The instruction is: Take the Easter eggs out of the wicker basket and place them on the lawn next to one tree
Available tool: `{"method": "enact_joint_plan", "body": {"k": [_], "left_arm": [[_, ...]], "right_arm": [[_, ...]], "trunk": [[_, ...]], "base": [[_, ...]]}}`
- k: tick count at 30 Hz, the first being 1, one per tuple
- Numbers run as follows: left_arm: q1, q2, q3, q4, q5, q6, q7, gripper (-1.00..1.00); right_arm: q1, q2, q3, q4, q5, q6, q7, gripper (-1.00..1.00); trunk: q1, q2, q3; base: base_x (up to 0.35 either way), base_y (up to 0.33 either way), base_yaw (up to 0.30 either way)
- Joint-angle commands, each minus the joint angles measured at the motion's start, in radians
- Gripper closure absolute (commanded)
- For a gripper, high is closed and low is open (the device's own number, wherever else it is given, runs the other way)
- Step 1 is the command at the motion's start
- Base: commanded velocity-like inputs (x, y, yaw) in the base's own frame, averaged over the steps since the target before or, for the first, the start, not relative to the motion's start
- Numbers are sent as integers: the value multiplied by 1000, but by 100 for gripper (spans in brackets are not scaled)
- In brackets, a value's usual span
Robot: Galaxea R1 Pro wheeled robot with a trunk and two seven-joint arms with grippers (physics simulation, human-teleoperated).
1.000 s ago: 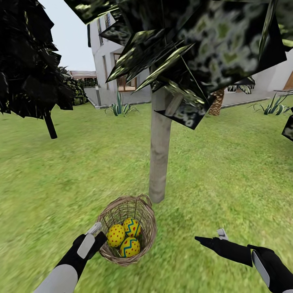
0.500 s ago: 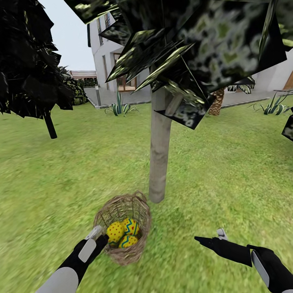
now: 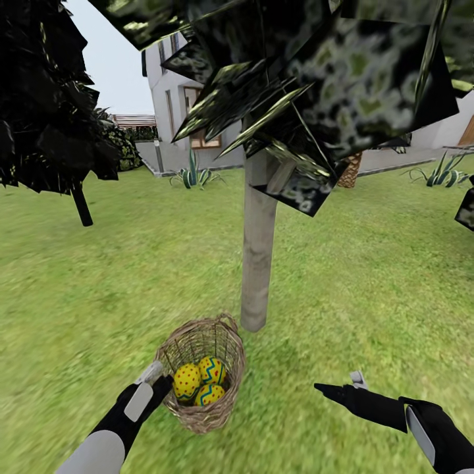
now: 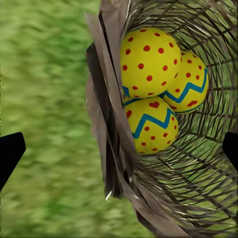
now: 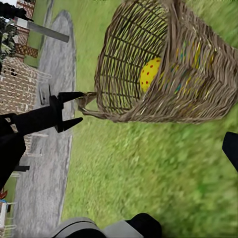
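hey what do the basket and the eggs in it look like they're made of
The wicker basket looks like woven brown wicker: thin matte strands with open gaps showing in the left wrist view. The three Easter eggs look smooth, hard and painted, yellow with red dots and a blue zigzag, possibly plastic; the render does not settle it.

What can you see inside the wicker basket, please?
Three Easter eggs lie bunched together inside the wicker basket. Their undersides and the basket's base beneath them are covered.
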State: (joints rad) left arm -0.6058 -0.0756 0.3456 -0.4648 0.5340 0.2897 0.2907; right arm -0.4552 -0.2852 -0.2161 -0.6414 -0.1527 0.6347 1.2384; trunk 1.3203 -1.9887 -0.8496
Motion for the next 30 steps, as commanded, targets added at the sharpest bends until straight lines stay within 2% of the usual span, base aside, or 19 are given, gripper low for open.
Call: {"method": "enact_joint_plan", "body": {"k": [1,8,14,18,20,27,30], "left_arm": [[0,0,3,-3,11,5,7,-100],[0,2,4,-5,45,8,7,-100],[0,2,4,-10,47,10,8,-100],[0,2,4,-38,47,59,8,-100],[0,2,14,-73,48,88,8,-100],[2,2,62,-93,47,103,8,-100],[5,2,66,-114,48,157,8,-100]], "right_arm": [[0,0,0,0,-4,8,0,-100],[0,-1,-2,-1,-3,8,5,-100],[0,-1,-2,0,-7,8,8,-100],[0,0,-2,0,-10,8,6,-100],[0,0,-2,0,-9,7,5,-100],[0,-2,-2,0,1,5,2,-100],[0,-3,-2,-1,2,5,2,-100]], "trunk": [[-4,7,2],[-31,56,24],[-54,98,43],[-69,126,56],[-77,140,62],[-104,189,84],[-115,210,93]], "base": [[0,0,0],[0,0,0],[0,0,0],[0,0,0],[0,0,0],[0,0,0],[0,0,0]]}}
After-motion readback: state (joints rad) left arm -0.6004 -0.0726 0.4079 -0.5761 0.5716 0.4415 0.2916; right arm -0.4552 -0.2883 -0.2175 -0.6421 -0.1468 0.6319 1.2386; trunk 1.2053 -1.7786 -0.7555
